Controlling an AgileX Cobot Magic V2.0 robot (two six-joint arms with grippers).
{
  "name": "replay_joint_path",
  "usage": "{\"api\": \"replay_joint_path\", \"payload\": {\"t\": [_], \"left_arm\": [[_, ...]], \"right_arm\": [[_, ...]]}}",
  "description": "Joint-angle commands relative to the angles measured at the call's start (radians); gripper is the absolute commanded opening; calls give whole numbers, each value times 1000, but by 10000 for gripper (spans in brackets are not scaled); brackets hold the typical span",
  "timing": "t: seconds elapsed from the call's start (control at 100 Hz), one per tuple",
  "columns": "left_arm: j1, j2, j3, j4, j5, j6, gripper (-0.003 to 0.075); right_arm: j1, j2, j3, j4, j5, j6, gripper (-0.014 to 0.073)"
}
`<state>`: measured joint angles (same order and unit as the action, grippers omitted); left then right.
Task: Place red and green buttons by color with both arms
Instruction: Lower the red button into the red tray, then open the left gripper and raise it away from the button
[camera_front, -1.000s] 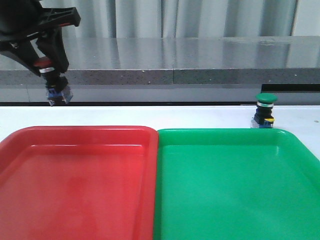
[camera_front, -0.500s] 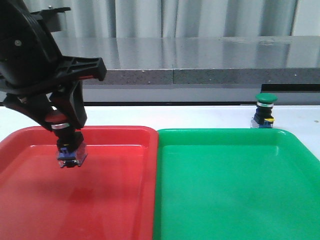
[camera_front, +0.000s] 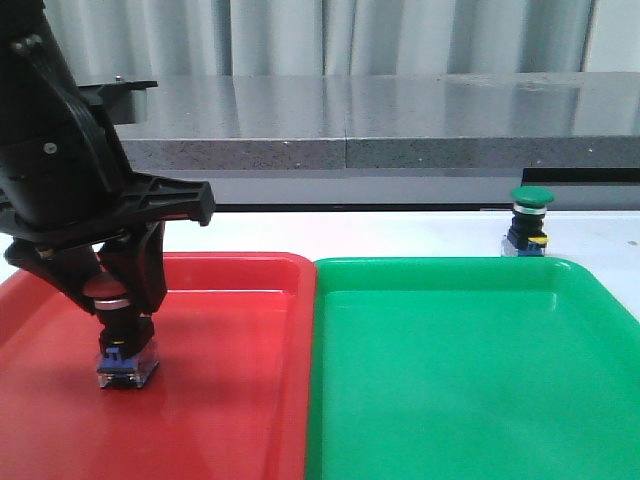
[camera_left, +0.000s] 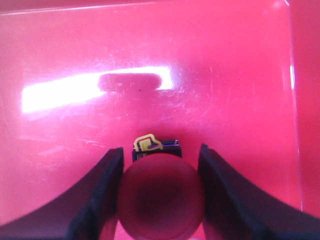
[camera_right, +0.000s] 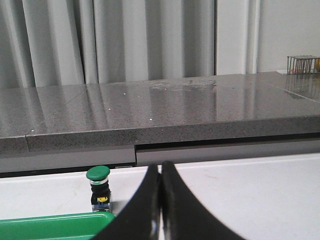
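Note:
My left gripper is shut on the red button, which stands upright with its blue-and-clear base on the floor of the red tray. In the left wrist view the dark red cap sits squeezed between both fingers. The green button stands upright on the white table behind the green tray, at the far right. It also shows in the right wrist view. My right gripper is shut and empty, off to the side of the green button, and out of the front view.
The red and green trays lie side by side, touching, across the front of the table. A grey stone ledge runs along the back of the white table, with curtains behind it.
My left arm came forward and down from above the table's far left edge with the red button. The button's base now rests on the red tray floor. The green button has not moved.

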<state>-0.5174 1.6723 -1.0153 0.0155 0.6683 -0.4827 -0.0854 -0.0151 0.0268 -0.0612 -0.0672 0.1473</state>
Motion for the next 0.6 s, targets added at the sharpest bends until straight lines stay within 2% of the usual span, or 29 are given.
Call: {"api": "replay_joint_path", "payload": {"t": [0.0,0.09,0.26,0.31,0.59], "left_arm": [[-9,-13,-18,2,-11,-10,100],[-9,-13,-18,2,-7,-10,151],[-9,-13,-18,-2,-1,-15,380],[-9,-13,-18,-2,-1,-15,419],[-9,-42,-18,-2,-17,-15,430]], "right_arm": [[-6,-18,-18,-3,-75,-4,-64],[-6,-18,-18,-3,-75,-4,-64],[-6,-18,-18,-3,-75,-4,-64],[-6,-18,-18,-3,-75,-4,-64],[-6,-18,-18,-3,-75,-4,-64]]}}
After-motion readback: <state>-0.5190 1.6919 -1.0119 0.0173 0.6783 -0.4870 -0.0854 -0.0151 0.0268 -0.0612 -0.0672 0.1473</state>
